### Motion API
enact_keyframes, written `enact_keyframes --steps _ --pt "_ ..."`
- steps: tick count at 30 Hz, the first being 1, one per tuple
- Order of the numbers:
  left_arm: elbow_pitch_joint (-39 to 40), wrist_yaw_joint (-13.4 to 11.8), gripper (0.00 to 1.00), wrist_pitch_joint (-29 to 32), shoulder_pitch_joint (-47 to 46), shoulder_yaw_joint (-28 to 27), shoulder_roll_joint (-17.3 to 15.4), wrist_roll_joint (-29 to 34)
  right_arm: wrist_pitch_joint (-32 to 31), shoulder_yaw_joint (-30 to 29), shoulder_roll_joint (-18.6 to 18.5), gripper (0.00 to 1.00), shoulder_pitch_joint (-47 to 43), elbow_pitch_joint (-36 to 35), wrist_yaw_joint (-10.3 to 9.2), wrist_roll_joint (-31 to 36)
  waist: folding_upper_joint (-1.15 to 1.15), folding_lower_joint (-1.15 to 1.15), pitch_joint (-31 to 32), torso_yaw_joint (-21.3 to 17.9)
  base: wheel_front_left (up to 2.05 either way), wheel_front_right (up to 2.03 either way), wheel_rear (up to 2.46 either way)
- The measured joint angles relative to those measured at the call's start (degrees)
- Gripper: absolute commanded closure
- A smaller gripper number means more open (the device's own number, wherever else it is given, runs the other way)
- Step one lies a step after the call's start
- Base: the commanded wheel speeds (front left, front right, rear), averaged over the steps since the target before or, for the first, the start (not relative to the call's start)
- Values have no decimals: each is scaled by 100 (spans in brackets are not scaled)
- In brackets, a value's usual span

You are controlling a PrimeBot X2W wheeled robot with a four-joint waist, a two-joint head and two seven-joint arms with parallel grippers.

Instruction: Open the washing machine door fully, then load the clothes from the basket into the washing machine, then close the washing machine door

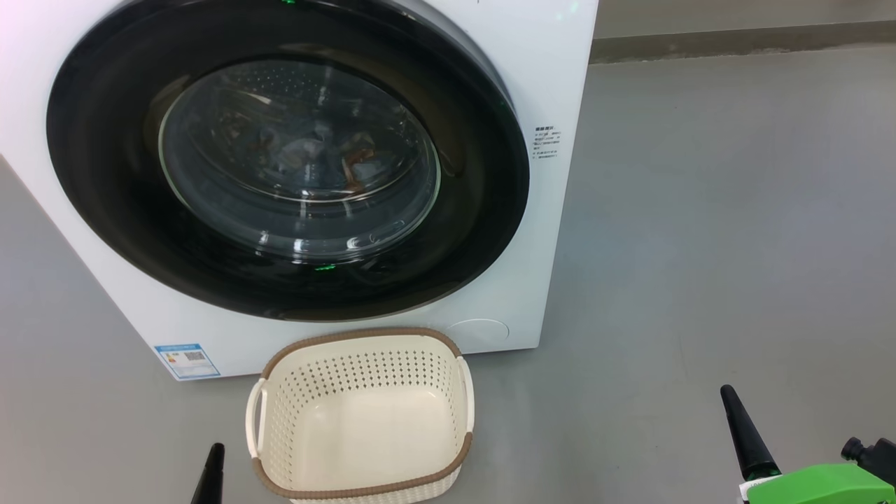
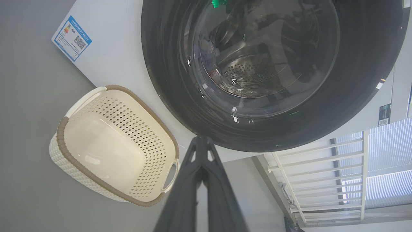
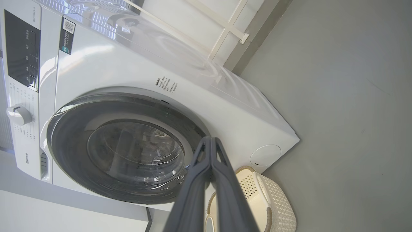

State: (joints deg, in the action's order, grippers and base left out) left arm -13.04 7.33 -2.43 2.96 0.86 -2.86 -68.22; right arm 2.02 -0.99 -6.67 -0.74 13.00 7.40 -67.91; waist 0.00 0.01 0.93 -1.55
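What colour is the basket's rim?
Brown with a woven look, around the cream basket; the head view shows it best.

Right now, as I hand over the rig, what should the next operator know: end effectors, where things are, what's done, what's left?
Left end effector: shut, empty, low beside the basket.
Right end effector: shut, empty, low to the basket's right.
Basket: empty, on the floor in front of the washing machine.
Clothes: inside, dimly visible through the washing machine door.
Door: looks closed, flush with the front.
Done: loading and closing, apparently.
Left: seemingly nothing; whether the door has latched cannot be told.
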Motion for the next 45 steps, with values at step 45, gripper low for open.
enact_keyframes --steps 45 --pt "-199 0 100 724 -627 -368 -2 -2462 -725 -542 311 100 440 240 0 -2455 0 -1 -112 155 0 0 0"
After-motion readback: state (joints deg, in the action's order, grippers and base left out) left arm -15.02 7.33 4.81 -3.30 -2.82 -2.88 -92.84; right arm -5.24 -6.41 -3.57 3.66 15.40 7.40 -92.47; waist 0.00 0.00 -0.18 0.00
